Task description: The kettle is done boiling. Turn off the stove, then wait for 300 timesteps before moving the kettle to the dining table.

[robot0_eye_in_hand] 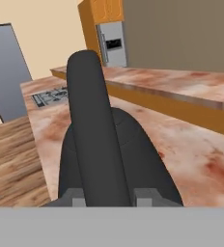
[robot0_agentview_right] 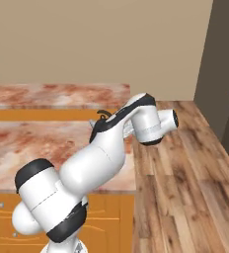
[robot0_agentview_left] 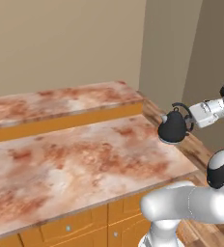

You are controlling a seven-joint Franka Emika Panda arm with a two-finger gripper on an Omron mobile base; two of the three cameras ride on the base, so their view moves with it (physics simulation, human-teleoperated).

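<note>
The tool (robot0_eye_in_hand: 109,198) grips the kettle (robot0_eye_in_hand: 133,159) by its handle (robot0_eye_in_hand: 92,130) above the marbled worktop (robot0_eye_in_hand: 181,144); the stove (robot0_eye_in_hand: 50,96) lies at the far end, the wooden floor (robot0_eye_in_hand: 191,84) alongside.

Glossy white rounded arm segments (robot0_agentview_right: 94,165) with black joint bands (silver-grey wrist (robot0_agentview_left: 206,112)).
</note>
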